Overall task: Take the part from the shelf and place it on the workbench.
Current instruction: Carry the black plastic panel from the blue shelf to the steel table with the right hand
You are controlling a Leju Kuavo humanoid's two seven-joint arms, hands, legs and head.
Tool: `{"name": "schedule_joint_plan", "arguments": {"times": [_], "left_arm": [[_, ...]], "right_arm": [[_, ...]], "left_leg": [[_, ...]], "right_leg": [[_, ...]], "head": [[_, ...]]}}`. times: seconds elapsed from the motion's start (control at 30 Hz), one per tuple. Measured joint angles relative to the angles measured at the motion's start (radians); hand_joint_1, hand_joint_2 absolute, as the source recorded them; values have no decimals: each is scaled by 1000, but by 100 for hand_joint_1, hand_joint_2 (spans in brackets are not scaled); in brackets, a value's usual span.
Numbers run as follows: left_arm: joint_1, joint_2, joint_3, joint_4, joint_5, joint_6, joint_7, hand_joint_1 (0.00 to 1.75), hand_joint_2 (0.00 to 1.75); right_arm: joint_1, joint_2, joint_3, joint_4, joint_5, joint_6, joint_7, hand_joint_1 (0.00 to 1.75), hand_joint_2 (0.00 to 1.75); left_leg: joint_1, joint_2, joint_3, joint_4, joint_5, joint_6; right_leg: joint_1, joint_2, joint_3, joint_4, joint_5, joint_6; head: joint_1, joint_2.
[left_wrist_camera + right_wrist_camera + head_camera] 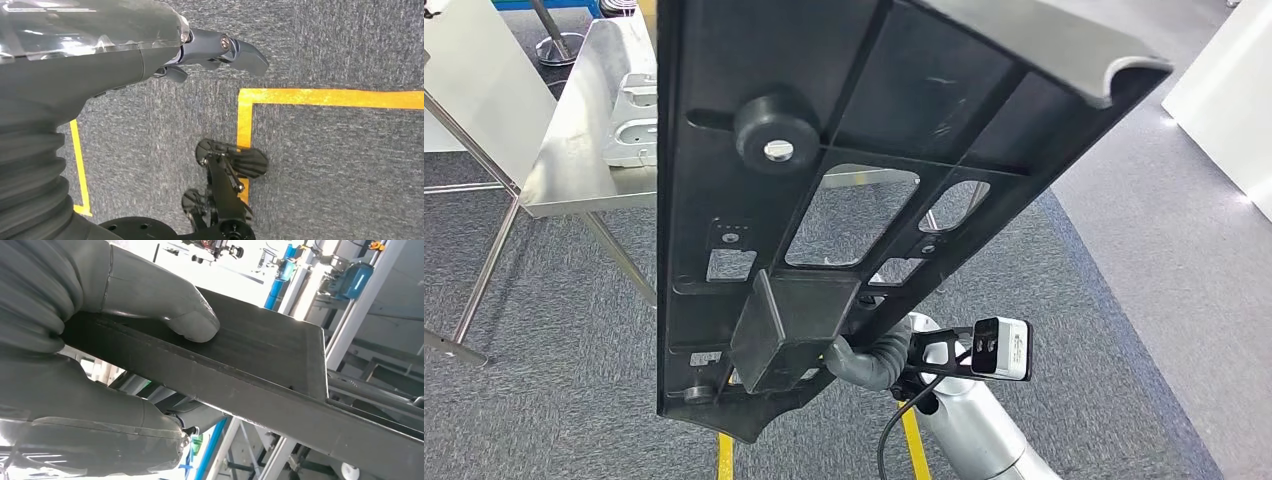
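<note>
Part: you see the black frame (824, 170) raised before the steel table (574, 160).
Right hand (100, 340): it grasps the frame.
Left hand (150, 55): relaxed, fingers apart, grasping nothing, above the carpet (340, 165).

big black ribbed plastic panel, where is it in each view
Head view: the big black ribbed plastic panel stands tall across the centre, in front of the steel workbench.
Left wrist view: not in it.
Right wrist view: its flat edge runs across the picture.
Shared landmark: the right hand gripping its lower end.
</note>
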Motion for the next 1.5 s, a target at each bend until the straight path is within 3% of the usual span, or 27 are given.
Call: {"name": "schedule_joint_plan", "arguments": {"times": [0.07, 0.13, 0.27, 0.33, 0.43, 0.47, 0.5, 0.53, 0.6, 0.67, 0.77, 0.83, 0.87, 0.93, 0.97, 1.0, 1.03, 1.1, 1.17, 1.33, 1.37, 1.43, 1.47, 1.5], "left_arm": [[1, -2, 0, 0, 0, 0, 0, 0, 175], [1, -3, 0, 0, 0, 0, 0, 0, 175], [-1, -3, 0, 0, 0, 0, -3, 0, 175], [-3, -3, 0, 0, 0, 0, -4, 0, 175], [0, -4, 0, 0, 0, 0, -5, 0, 175], [2, -4, 0, 0, 0, 0, -5, 0, 175], [4, -4, 0, 0, 0, 0, -5, 0, 175], [5, -4, 0, 0, 0, 0, -5, 0, 175], [5, -3, 0, 0, 0, 0, -5, 0, 175], [3, -2, 0, 0, 0, 0, -5, 0, 175], [2, -2, 0, 0, 0, 0, -5, 0, 175], [1, -3, 0, 0, 0, 0, -6, 0, 175], [0, -3, 0, 0, 0, 0, -6, 0, 175], [-1, -3, 0, 0, 0, 0, -6, 0, 175], [0, -4, 0, 0, 0, 0, -6, 0, 175], [0, -4, 0, 0, 0, 0, -6, 0, 175], [1, -4, 0, 0, 0, 0, -6, 0, 175], [0, -5, 0, 0, 0, 0, -6, 0, 175], [-2, -5, 0, 0, 0, 0, -6, 0, 175], [-8, -6, 0, 0, 0, 0, -7, 0, 175], [-10, -6, 0, 0, 0, 0, -7, 0, 175], [-10, -6, 0, 0, 0, 0, -6, 0, 175], [-8, -6, 0, 0, 0, 0, -6, 0, 175], [-7, -6, -1, 0, 0, 0, -5, 0, 175]], "right_arm": [[-1, 0, 1, 2, -2, -1, 0, 175, 175], [-3, 0, 3, 2, -6, -4, 0, 175, 175], [-4, 1, 4, 2, -11, -14, 0, 175, 175], [-6, 3, 4, 1, -12, -15, 0, 175, 175], [-6, 4, 5, 2, -12, -14, 0, 175, 175], [-5, 4, 5, 4, -12, -14, 0, 175, 175], [-4, 4, 5, 5, -12, -14, 0, 175, 175], [-3, 4, 5, 5, -12, -14, 0, 175, 175], [-4, 4, 5, 6, -13, -14, 0, 175, 175], [-5, 4, 5, 6, -13, -15, 0, 175, 175], [-6, 4, 5, 6, -13, -15, 0, 175, 175], [-9, 5, 5, 6, -13, -15, 0, 175, 175], [-10, 4, 5, 6, -13, -15, 0, 175, 175], [-9, 2, 6, 7, -13, -15, 0, 175, 175], [-8, 0, 6, 9, -13, -15, 0, 175, 175], [-8, -1, 6, 10, -13, -16, 0, 175, 175], [-8, -3, 6, 12, -13, -16, 0, 175, 175], [-9, -4, 6, 14, -13, -17, 0, 175, 175], [-11, -4, 6, 15, -13, -17, 0, 175, 175], [-14, -4, 6, 16, -14, -17, 0, 175, 175], [-16, -3, 6, 16, -14, -17, 0, 175, 175], [-18, -3, 6, 17, -14, -18, 0, 175, 175], [-18, -4, 6, 19, -13, -19, 0, 175, 175], [-17, -4, 6, 20, -13, -20, 0, 175, 175]], "left_leg": [[0, -1, 20, 1, -16, -5], [-3, -2, 33, 3, -33, -16], [-3, 0, 48, -1, -52, -40], [-1, 1, 31, 51, -80, -50], [2, 1, -92, 257, -148, -60], [2, 1, -128, 299, -147, -61], [2, 1, -146, 302, -125, -60], [2, 1, -143, 262, -82, -57], [-1, 1, -97, 121, 14, -45], [-7, 1, -61, 32, 52, -34], [-8, 0, -53, 17, 42, -22], [-2, 1, -43, 9, 37, -12], [0, 1, -38, 6, 34, -8], [-1, 1, -30, 7, 24, -3], [-1, 1, -24, 7, 18, -2], [-1, 0, -15, 8, 11, -2], [-1, 0, -4, 8, 3, -3], [-2, -2, 20, 8, -15, -8], [-5, -2, 33, 8, -31, -19], [-4, 2, 44, 18, -57, -47], [-3, 2, 26, 58, -75, -52], [1, 2, -53, 195, -121, -61], [2, 2, -95, 256, -133, -64], [2, 2, -125, 285, -125, -66]], "right_leg": [[-3, -2, 38, -127, 98, -3], [0, -4, 85, -245, 152, -10], [3, 1, 106, -278, 139, -30], [0, 0, 124, -287, 133, -41], [1, -1, 145, -290, 116, -50], [2, 0, 152, -289, 109, -50], [3, 1, 161, -289, 102, -50], [4, 1, 172, -289, 94, -50], [7, 2, 197, -290, 76, -46], [10, 4, 209, -291, 62, -37], [10, 6, 212, -294, 51, -20], [10, 4, 195, -253, 29, -9], [8, 3, 165, -198, 7, -4], [6, 2, 73, -54, -39, 2], [4, 2, 31, -1, -43, 4], [4, 1, 8, 11, -24, 5], [3, 0, 7, -16, 16, 4], [5, -2, 50, -152, 116, -4], [10, -3, 89, -252, 157, -16], [9, 1, 113, -284, 141, -43], [6, 0, 122, -289, 138, -48], [5, -1, 135, -292, 129, -55], [6, -1, 140, -292, 124, -56], [6, 0, 146, -291, 118, -56]], "head": [[0, 0], [0, 0], [0, 0], [0, 0], [0, 0], [0, 0], [0, 0], [0, 0], [0, 0], [0, 0], [0, 0], [0, 0], [0, 0], [0, 0], [0, 0], [0, 0], [0, 0], [0, 0], [0, 0], [0, 0], [0, 0], [-1, 0], [-1, 0], [-1, 0]]}}
